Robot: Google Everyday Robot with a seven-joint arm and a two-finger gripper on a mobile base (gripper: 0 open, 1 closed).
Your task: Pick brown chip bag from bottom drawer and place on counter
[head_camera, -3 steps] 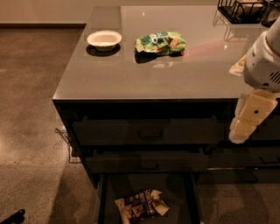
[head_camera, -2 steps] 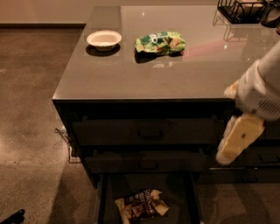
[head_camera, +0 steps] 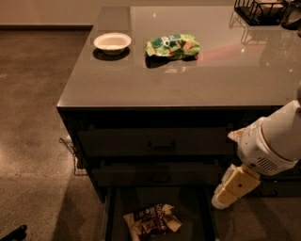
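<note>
The brown chip bag [head_camera: 153, 220] lies wrinkled on the floor of the bottom drawer [head_camera: 190, 207], which is pulled open at the foot of the cabinet. The glossy grey counter [head_camera: 188, 84] spans the top of the cabinet. My gripper [head_camera: 231, 189] is the cream end piece on the white arm. It hangs in front of the cabinet's right side, above and to the right of the bag, level with the open drawer's right edge. It is apart from the bag.
A green chip bag [head_camera: 172, 45] and a white bowl [head_camera: 112, 42] sit on the counter's far left part. A black wire basket [head_camera: 261, 10] stands at its far right corner. Two shallower handled drawers [head_camera: 160, 143] above the open one are shut. Brown floor lies to the left.
My arm and gripper have moved down and to the left, from beside the upper drawers to level with the open bottom drawer. The bag has not moved.
</note>
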